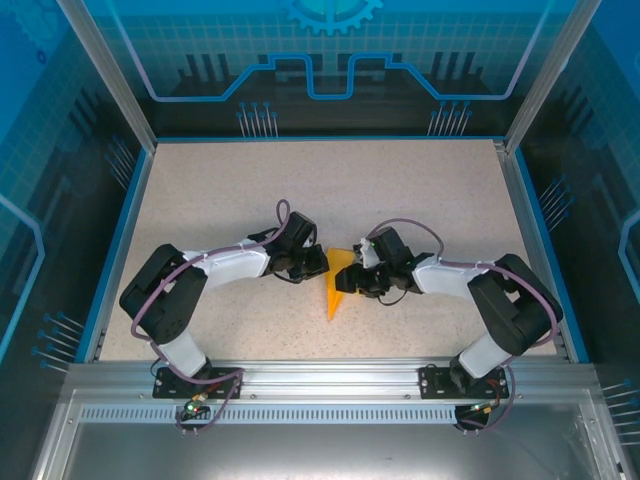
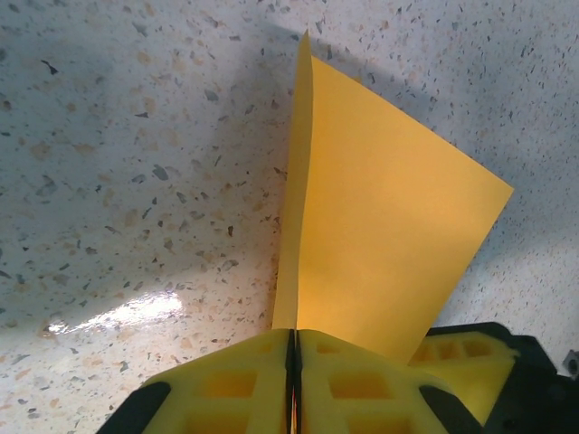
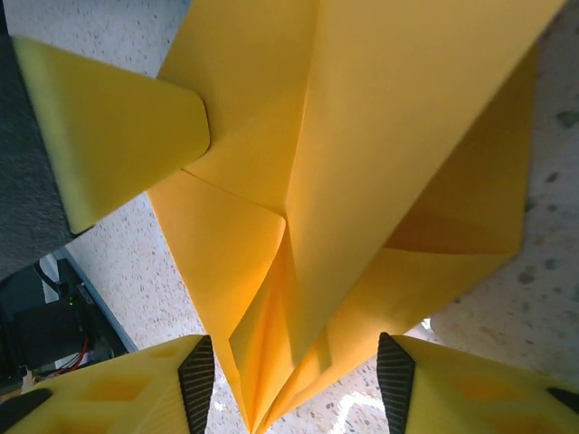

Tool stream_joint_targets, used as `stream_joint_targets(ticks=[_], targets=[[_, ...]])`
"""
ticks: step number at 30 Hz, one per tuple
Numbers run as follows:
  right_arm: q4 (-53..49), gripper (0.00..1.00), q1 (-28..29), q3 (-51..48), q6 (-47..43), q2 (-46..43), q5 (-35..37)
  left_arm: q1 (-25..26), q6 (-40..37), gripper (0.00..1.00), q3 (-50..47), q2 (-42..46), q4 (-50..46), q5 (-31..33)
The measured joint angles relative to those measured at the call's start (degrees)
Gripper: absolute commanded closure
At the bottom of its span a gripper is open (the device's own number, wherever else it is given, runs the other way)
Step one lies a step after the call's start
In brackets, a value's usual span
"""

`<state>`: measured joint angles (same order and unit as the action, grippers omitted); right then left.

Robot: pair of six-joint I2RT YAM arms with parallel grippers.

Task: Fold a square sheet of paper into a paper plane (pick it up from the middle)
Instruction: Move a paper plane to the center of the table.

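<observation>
The paper plane [image 1: 337, 285] stands at the middle of the desk [image 1: 320, 190], nose toward 6 o'clock. It looks light, limp and easily crumpled, so it is best pinched on its layered spine. The left hand [image 2: 292, 339], at 9 o'clock, is clamped on a folded edge. The right hand [image 3: 294, 380], at 3 o'clock, stands half open, straddling the layers without gripping.

Speckled beige tabletop [image 1: 230, 190], blue rim [image 1: 325, 138]
</observation>
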<state>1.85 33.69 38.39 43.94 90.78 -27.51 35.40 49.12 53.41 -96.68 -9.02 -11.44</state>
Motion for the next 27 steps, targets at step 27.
stream_joint_targets(ticks=[27], targets=[[0.0,0.85,2.4,4.1,2.1,5.2,4.3,0.0,0.2,0.77,0.0,0.0,0.3,-0.1]])
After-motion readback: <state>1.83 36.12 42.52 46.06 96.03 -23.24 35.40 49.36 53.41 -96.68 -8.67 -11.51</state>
